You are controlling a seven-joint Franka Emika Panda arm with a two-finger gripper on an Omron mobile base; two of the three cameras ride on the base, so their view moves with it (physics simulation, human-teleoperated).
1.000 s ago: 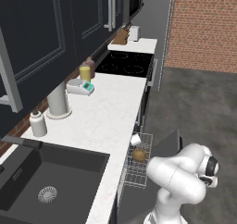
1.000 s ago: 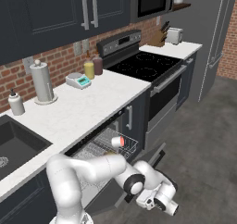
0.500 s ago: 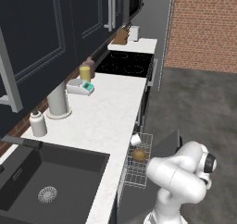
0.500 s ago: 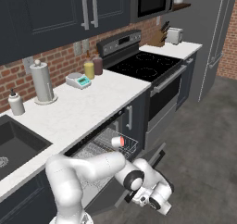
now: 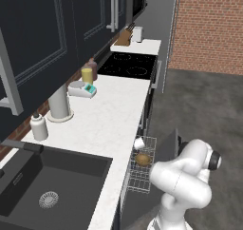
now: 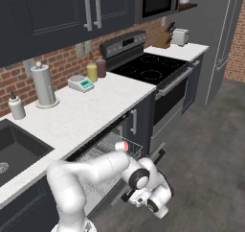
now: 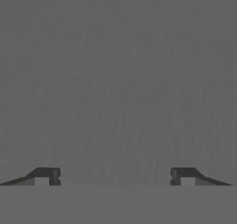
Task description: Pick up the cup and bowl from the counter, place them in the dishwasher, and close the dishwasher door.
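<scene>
Left base view gives me the long white desk point(image 5: 114, 115) running away from me, with the black sink point(image 5: 52, 186) near my end and the cooktop point(image 5: 128, 65) further along. Under the desk edge the dishwasher point(image 6: 103, 152) stands open, its white wire rack point(image 5: 141, 169) pulled out and the dark dishwasher door point(image 5: 168, 146) partly raised beside my arm. On the desk I see a paper towel roll point(image 5: 59, 102), a white pump bottle point(image 5: 38, 127), a small scale point(image 5: 81, 89) and a yellow bottle point(image 5: 87, 75). The bowl point(image 5: 143, 159) sits in the rack, tan and round, with the cup point(image 5: 139, 142) lying just beyond it; from the right base view the cup point(image 6: 122, 146) shows its red inside at the rack's front edge. My tool point(image 7: 114, 177) is low beside the door, fingers spread wide and holding nothing, facing a plain grey surface in the hand view.
</scene>
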